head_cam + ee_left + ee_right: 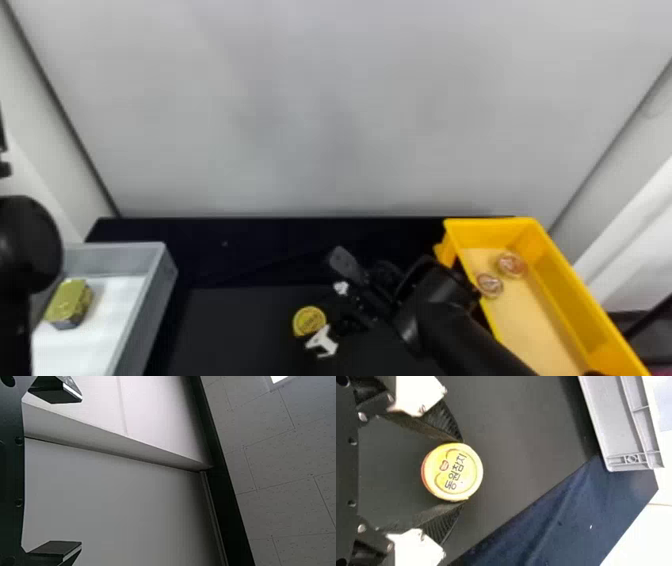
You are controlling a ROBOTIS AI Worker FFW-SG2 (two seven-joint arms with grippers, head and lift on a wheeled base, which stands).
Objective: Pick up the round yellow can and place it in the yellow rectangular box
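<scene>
Right end effector (314,319) slants inward, closing on yellow can (453,471)

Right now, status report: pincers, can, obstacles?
Left pincer open, empty. Right pincer closing on round yellow can. Yellow rectangular box: side wall to clear, two round items inside.

It looks like a lab: pale panel (320,110) at the head view's top, black table (235,255) below, yellow box (565,295) lower right.
</scene>
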